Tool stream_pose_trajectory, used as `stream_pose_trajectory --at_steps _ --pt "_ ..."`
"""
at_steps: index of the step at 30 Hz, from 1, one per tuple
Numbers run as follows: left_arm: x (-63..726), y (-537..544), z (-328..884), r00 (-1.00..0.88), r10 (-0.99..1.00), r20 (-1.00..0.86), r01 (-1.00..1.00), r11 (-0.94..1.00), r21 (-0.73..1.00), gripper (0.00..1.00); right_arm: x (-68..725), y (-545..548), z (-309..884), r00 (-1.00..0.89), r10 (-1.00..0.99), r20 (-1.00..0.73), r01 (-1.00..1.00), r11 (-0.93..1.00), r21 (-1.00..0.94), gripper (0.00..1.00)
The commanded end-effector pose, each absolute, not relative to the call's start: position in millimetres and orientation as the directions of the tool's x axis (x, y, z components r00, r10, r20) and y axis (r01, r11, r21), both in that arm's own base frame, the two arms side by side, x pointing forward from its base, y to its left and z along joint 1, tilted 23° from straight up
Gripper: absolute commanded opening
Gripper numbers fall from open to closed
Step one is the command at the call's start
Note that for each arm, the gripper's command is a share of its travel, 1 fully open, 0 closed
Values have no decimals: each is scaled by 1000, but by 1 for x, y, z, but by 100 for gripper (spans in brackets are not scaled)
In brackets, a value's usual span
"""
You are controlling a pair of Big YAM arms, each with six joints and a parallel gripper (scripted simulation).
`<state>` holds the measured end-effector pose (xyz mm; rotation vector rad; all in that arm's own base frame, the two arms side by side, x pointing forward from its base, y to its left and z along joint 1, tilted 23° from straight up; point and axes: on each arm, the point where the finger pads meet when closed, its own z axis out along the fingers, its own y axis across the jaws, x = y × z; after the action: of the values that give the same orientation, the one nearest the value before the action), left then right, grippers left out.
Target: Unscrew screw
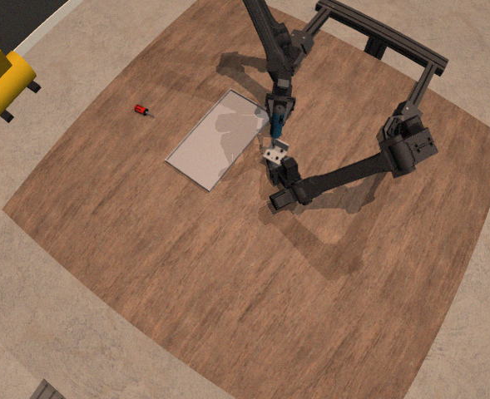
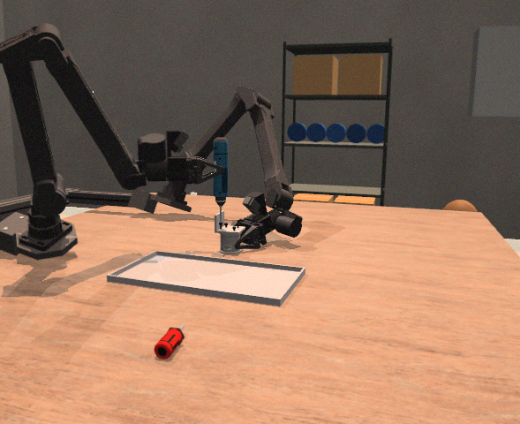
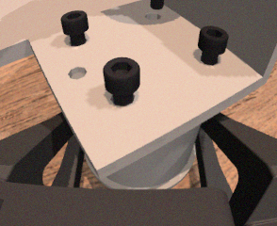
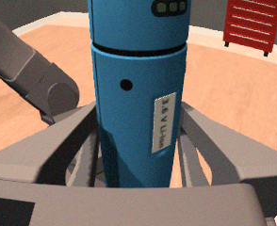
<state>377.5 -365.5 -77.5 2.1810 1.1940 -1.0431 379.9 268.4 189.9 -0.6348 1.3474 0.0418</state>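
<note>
The grey joint module stands upright on the table, with the pale bracket on top. My left gripper is shut on the module, its fingers on both sides. Three black screws stand proud on the plate, lower shanks hidden. A fourth black screw, cut off by the picture edge, hangs above its visible hole by the upright wall. My right gripper is shut on the blue electric screwdriver, held upright, bit down over that corner.
A shallow white tray lies beside the module. A small red screwdriver lies beyond the tray. Another small hole in the bracket plate is empty. Both arms reach close together around the module.
</note>
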Motion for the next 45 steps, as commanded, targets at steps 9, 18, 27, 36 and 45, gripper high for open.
stream_pose_trajectory --at_steps 9,18,27,36,45 --pt "384 -370 -72 356 505 -786 846 -531 43 59 386 292 246 335 -236 -912 -373 856 -358 42" --pt "384 -370 -72 356 505 -786 846 -531 43 59 386 294 250 322 -242 -915 -376 855 -358 42" --pt "384 -370 -72 356 505 -786 846 -531 43 59 386 295 257 337 -229 -913 -371 860 -352 42" --pt "384 -370 -72 356 505 -786 846 -531 43 59 387 297 260 341 -223 -913 -369 862 -348 42" --pt "384 -370 -72 356 505 -786 846 -531 43 59 388 297 260 340 -222 -914 -370 862 -347 42"
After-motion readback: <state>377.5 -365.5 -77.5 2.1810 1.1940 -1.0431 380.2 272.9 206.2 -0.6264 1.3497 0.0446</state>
